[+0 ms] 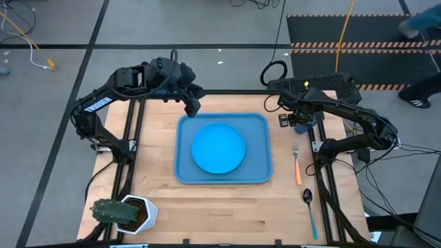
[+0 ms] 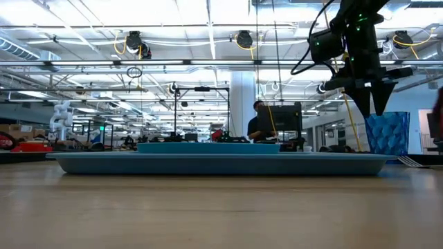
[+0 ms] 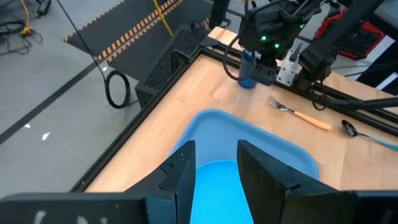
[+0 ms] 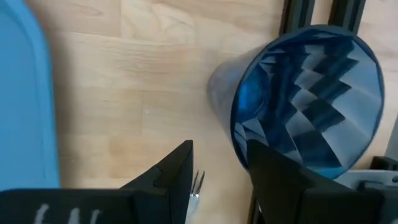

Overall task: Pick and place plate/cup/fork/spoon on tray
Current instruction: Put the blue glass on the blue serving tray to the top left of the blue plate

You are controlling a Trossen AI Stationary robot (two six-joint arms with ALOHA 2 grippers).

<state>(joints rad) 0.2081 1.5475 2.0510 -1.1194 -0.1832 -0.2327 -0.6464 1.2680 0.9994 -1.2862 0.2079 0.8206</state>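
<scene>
The plate (image 1: 218, 148) lies in the tray (image 1: 185, 162) — fork (image 1: 297, 164), spoon (image 1: 309, 209) and cup (image 1: 301, 126) on the table to its right.

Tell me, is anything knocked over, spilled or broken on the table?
Nothing stands out. The plate lies flat on the tray. The cup stands upright beside the tray, with the right gripper open above it. The fork and spoon lie neatly on the wood.
</scene>
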